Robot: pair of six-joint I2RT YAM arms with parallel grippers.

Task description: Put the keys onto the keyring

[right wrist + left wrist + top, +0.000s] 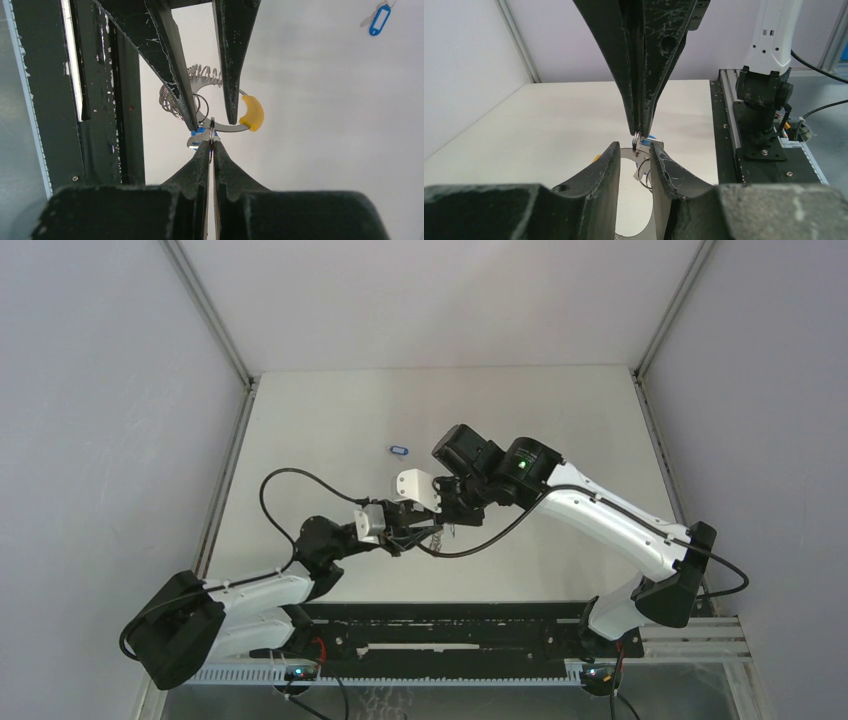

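While the right gripper (212,142) pinches one key (197,136) by its small ring (blue tag peeking out), the left gripper (212,124) straddles the keyring (251,112), jaws apart — gripping or not, I cannot tell; the other key (380,19) lies well apart.

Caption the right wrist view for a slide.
Right claw pinches a key's split ring by the keyring; second key lies apart.
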